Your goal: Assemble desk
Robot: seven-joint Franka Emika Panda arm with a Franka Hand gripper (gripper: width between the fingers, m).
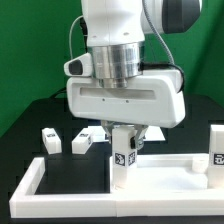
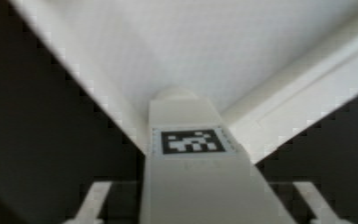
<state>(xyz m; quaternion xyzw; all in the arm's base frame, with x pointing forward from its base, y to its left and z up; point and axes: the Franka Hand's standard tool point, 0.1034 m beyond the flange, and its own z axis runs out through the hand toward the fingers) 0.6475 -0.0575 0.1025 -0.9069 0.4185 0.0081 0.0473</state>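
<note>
A white desk leg (image 1: 122, 165) with a black-and-white tag stands upright on the white tabletop panel (image 1: 175, 172) near the front middle. My gripper (image 1: 123, 140) is directly above it, its fingers down either side of the leg's top. In the wrist view the leg (image 2: 197, 150) runs up between my two fingers (image 2: 98, 195), with the dark table on each side, and the gripper (image 2: 202, 192) is closed on the leg. The panel (image 2: 176, 50) and its raised rim (image 2: 309, 95) fill the view beyond the leg.
Two loose legs (image 1: 50, 141) (image 1: 82, 143) lie on the black table at the exterior view's left. Another leg (image 1: 216, 152) stands at the right edge. The long white border rail (image 1: 28, 190) runs along the left and front.
</note>
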